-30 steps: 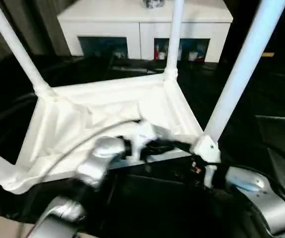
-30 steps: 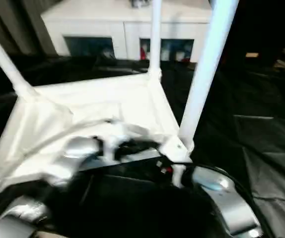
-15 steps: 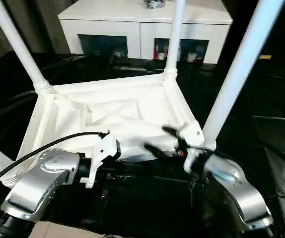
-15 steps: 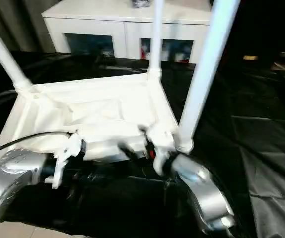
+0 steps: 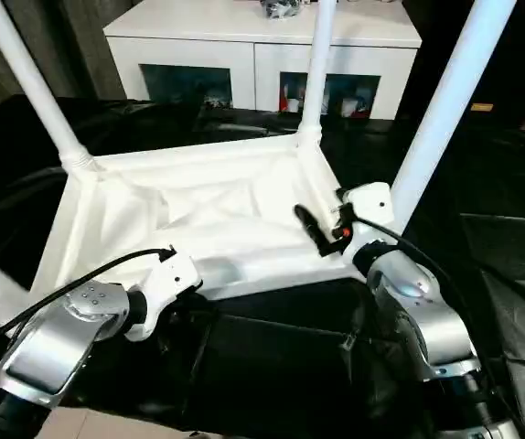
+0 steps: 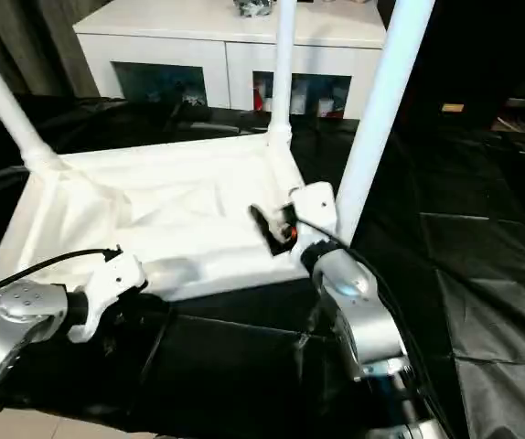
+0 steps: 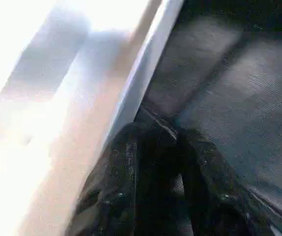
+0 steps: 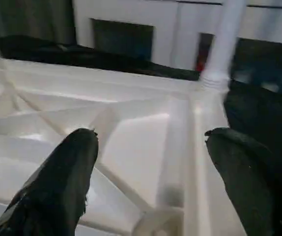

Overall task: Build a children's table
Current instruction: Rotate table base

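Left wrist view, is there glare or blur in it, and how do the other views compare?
Left wrist view: the tabletop is blown out to white glare at one corner, the dark left claw fingers look soft and blurred. Right wrist view: evenly lit, ribs readable, the near fingertips out of focus. Left eye view: fairly sharp, soft sheen on the tabletop's ribbed underside and the black floor covering.

Two rounded silver forearms are seen rising from the lower corners of the left eye view, each ending in a white wrist housing. A thin black cable is looped over the left forearm, and another is run along the right forearm. Small dots are visible on the left casing. A spot of red is shown beside the black fingers of the right gripper. The left gripper is formed of two glossy, dark, tapered fingers.
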You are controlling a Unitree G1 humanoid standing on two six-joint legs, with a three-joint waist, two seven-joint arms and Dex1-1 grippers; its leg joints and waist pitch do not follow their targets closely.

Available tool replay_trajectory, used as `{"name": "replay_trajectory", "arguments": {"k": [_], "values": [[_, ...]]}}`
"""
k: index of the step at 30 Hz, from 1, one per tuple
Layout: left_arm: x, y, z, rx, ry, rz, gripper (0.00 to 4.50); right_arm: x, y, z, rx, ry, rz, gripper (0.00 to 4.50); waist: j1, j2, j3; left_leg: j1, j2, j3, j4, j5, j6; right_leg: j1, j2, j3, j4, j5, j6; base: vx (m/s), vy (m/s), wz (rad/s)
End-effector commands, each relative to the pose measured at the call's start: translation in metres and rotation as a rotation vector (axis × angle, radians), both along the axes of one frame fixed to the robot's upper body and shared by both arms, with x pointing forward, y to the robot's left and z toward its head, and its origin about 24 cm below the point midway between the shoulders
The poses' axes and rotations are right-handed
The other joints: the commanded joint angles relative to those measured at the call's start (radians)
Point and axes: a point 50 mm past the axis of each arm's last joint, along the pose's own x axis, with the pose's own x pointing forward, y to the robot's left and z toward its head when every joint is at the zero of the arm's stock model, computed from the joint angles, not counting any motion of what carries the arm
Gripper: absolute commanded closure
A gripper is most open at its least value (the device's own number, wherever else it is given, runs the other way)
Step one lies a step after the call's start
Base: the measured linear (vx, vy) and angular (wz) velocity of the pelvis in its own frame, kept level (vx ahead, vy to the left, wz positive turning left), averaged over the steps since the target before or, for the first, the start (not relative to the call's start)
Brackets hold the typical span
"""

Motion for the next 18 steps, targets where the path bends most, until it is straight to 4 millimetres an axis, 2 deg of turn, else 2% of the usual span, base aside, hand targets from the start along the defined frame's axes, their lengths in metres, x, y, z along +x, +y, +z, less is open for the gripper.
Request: {"name": "replay_trajectory", "arguments": {"k": [1,2,3,4,5,6,7,8,9,10,11,12,13,14,16,17,18], "values": [[0.016,0.014,0.003,0.081,-0.105,0.123,3.03,0.004,-0.039,-0.01,-0.054,0.047,-0.184,0.54,-0.004,0.005,-0.055,0.027,0.034,-0.015,-0.079,-0.217,-0.025,0.027,-0.031,0.038,-0.072,-0.139,-0.208,0.0,0.0,0.0],[0.019,0.013,0.004,0.08,-0.125,0.128,3.03,0.004,-0.043,-0.011,-0.061,0.051,-0.2,0.54,0.003,0.003,-0.057,0.031,0.035,-0.014,-0.077,-0.227,-0.03,0.025,-0.031,0.039,-0.073,-0.146,-0.202,0.0,0.0,0.0],[0.019,0.013,0.004,0.08,-0.125,0.128,3.03,0.004,-0.043,-0.011,-0.061,0.051,-0.2,0.54,0.004,0.003,-0.057,0.029,0.035,-0.015,-0.078,-0.228,-0.032,0.026,-0.031,0.039,-0.072,-0.146,-0.199,0.0,0.0,0.0],[0.024,0.009,0.004,0.071,-0.156,0.137,3.03,0.006,-0.052,-0.01,-0.08,0.048,-0.235,0.54,0.006,0.002,-0.056,0.025,0.034,-0.017,-0.079,-0.227,-0.034,0.029,-0.03,0.038,-0.072,-0.149,-0.188,0.0,0.0,0.0],[0.024,0.009,0.004,0.071,-0.156,0.137,3.03,0.006,-0.052,-0.01,-0.08,0.048,-0.235,0.54,0.007,0.001,-0.056,0.026,0.033,-0.017,-0.08,-0.233,-0.035,0.029,-0.03,0.037,-0.073,-0.157,-0.183,0.0,0.0,0.0],[0.032,0.0,0.006,0.044,-0.206,0.138,3.03,0.008,-0.066,-0.009,-0.104,0.045,-0.28,0.54,0.009,0.001,-0.057,0.03,0.034,-0.017,-0.08,-0.242,-0.037,0.026,-0.031,0.038,-0.074,-0.164,-0.179,0.0,0.0,0.0],[0.032,0.0,0.006,0.044,-0.206,0.138,3.03,0.008,-0.066,-0.009,-0.104,0.045,-0.28,0.54,0.012,0.002,-0.057,0.033,0.035,-0.017,-0.079,-0.25,-0.041,0.025,-0.03,0.037,-0.076,-0.169,-0.178,0.0,0.0,0.0],[0.036,-0.007,0.008,0.027,-0.234,0.116,3.03,0.009,-0.078,-0.007,-0.12,0.041,-0.324,0.54,0.013,0.001,-0.058,0.033,0.036,-0.017,-0.079,-0.248,-0.041,0.025,-0.031,0.038,-0.075,-0.16,-0.179,0.0,0.0,0.0],[0.039,-0.014,0.011,0.012,-0.251,0.105,3.03,0.01,-0.088,-0.005,-0.128,0.04,-0.353,0.54,0.015,0.006,-0.059,0.03,0.034,-0.018,-0.079,-0.246,-0.043,0.028,-0.031,0.037,-0.074,-0.161,-0.178,0.0,0.0,0.0],[0.041,-0.021,0.013,-0.006,-0.266,0.093,3.03,0.01,-0.096,-0.003,-0.138,0.036,-0.376,0.54,0.018,0.003,-0.062,0.03,0.035,-0.018,-0.077,-0.233,-0.043,0.03,-0.032,0.036,-0.072,-0.131,-0.181,0.0,0.0,0.0],[0.043,-0.03,0.015,-0.036,-0.276,0.074,3.03,0.011,-0.104,-0.001,-0.154,0.03,-0.397,0.54,0.02,0.0,-0.063,0.025,0.034,-0.018,-0.076,-0.213,-0.037,0.035,-0.033,0.036,-0.069,-0.104,-0.183,0.0,0.0,0.0],[0.043,-0.03,0.015,-0.036,-0.276,0.074,3.03,0.011,-0.104,-0.001,-0.154,0.03,-0.397,0.54,0.023,-0.001,-0.064,0.024,0.033,-0.018,-0.074,-0.198,-0.033,0.036,-0.033,0.035,-0.067,-0.09,-0.184,0.0,0.0,0.0],[0.044,-0.04,0.017,-0.058,-0.282,0.055,3.03,0.011,-0.113,0.003,-0.171,0.023,-0.41,0.54,0.025,0.002,-0.066,0.019,0.032,-0.019,-0.071,-0.169,-0.024,0.04,-0.034,0.034,-0.062,-0.054,-0.189,0.0,0.0,0.0],[0.043,-0.054,0.018,-0.092,-0.287,0.02,3.03,0.012,-0.126,0.007,-0.2,0.014,-0.435,0.54,0.026,-0.002,-0.067,0.018,0.032,-0.018,-0.068,-0.148,-0.015,0.042,-0.033,0.033,-0.061,-0.025,-0.193,0.0,0.0,0.0],[0.042,-0.065,0.019,-0.12,-0.29,0.0,3.03,0.012,-0.138,0.011,-0.218,0.007,-0.462,0.54,0.033,-0.005,-0.072,0.023,0.032,-0.013,-0.061,-0.123,0.003,0.041,-0.032,0.033,-0.059,0.017,-0.212,0.0,0.0,0.0],[0.04,-0.072,0.02,-0.15,-0.289,-0.022,3.03,0.012,-0.146,0.014,-0.23,0.003,-0.484,0.54,0.033,-0.006,-0.075,0.01,0.03,-0.016,-0.058,-0.081,0.022,0.051,-0.034,0.033,-0.051,0.065,-0.223,0.0,0.0,0.0],[0.038,-0.076,0.02,-0.168,-0.288,-0.037,3.03,0.012,-0.151,0.016,-0.237,0.001,-0.497,0.54,0.034,-0.008,-0.078,0.004,0.028,-0.015,-0.052,-0.036,0.049,0.053,-0.034,0.032,-0.047,0.112,-0.227,0.0,0.0,0.0]]}}
